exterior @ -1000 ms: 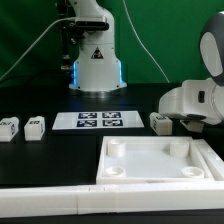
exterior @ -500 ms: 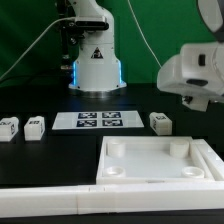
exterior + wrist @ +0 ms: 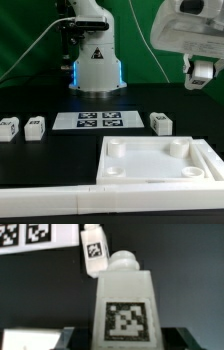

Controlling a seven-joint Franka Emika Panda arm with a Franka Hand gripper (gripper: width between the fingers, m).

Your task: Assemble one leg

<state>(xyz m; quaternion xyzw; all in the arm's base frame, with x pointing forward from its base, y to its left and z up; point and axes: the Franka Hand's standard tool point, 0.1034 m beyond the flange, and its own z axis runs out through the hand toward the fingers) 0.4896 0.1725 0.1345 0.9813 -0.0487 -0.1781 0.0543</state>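
Observation:
My gripper (image 3: 200,78) hangs high at the exterior view's right, shut on a leg (image 3: 202,70), a small white block with a tag. In the wrist view the held leg (image 3: 125,303) stands upright between the dark fingers, tag facing the camera and a round peg on its end. My gripper (image 3: 125,336) grips it at its lower part. Three more legs lie on the black table: two at the left (image 3: 9,126) (image 3: 35,125) and one at the right (image 3: 160,122). The wrist view shows one lying leg (image 3: 93,249) beyond the held one.
The large white tray-like piece (image 3: 205,165) with round corner sockets lies at the front right. The marker board (image 3: 100,121) lies mid-table and shows in the wrist view (image 3: 25,238). The robot base (image 3: 97,65) stands behind. A white bar (image 3: 50,198) runs along the front.
My gripper has risen from table height at the right to high above it, carrying the leg up. The other legs have not moved.

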